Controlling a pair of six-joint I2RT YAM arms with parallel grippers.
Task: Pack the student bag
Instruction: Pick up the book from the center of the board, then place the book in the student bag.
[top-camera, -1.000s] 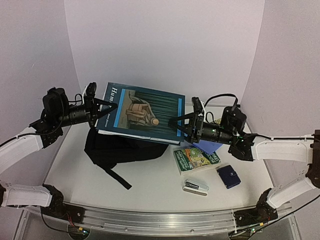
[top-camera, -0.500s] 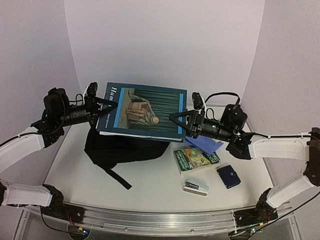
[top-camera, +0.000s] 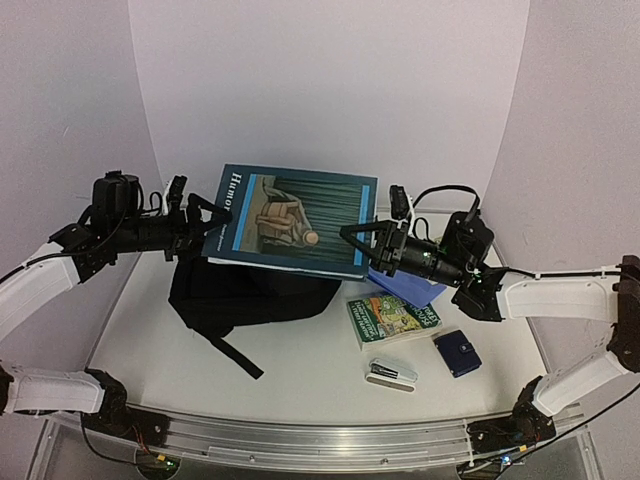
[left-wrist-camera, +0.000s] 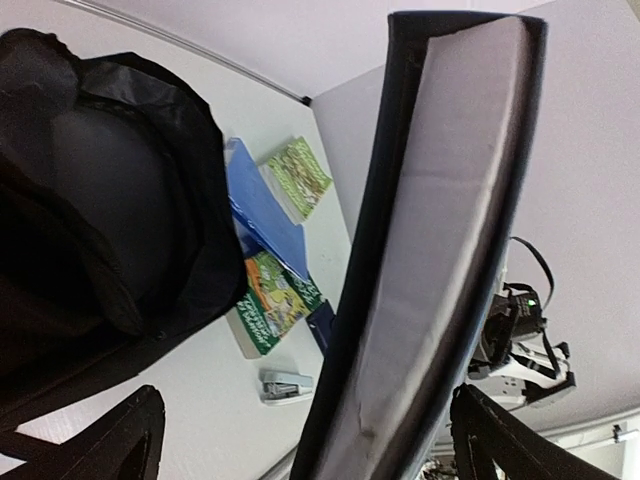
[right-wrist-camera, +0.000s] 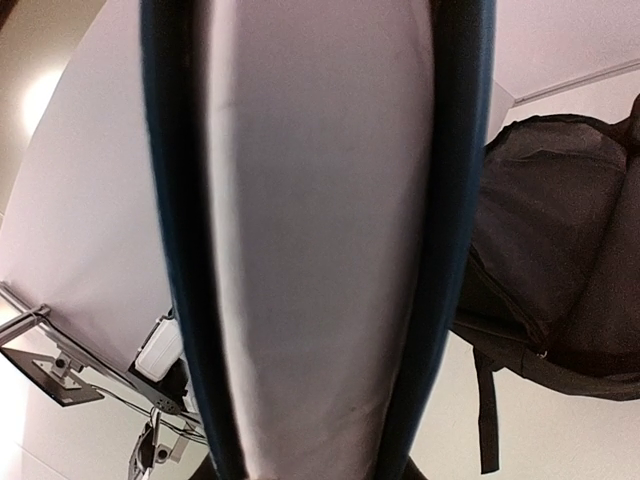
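Observation:
A large blue hardcover book (top-camera: 295, 220) hangs tilted above the student bag (top-camera: 245, 295), a black backpack lying on the table with a strap trailing toward the front. My right gripper (top-camera: 360, 245) is shut on the book's right edge. In the right wrist view the book's page edge (right-wrist-camera: 320, 250) fills the frame and the bag (right-wrist-camera: 560, 240) shows behind it. My left gripper (top-camera: 200, 220) is open just off the book's left edge. Its fingers (left-wrist-camera: 130, 440) stand wide on either side of the book (left-wrist-camera: 450, 220), with the bag's mouth (left-wrist-camera: 100, 220) to the left.
Right of the bag lie a green paperback (top-camera: 392, 318), a blue folder (top-camera: 410, 288), a dark blue pouch (top-camera: 458, 352) and a stapler (top-camera: 392, 375). The left wrist view also shows a second small green book (left-wrist-camera: 300, 175) beyond the folder (left-wrist-camera: 265, 215).
My left gripper has opened and moved down a little. My right gripper has closed on the book's right edge, and the book has shifted slightly right.

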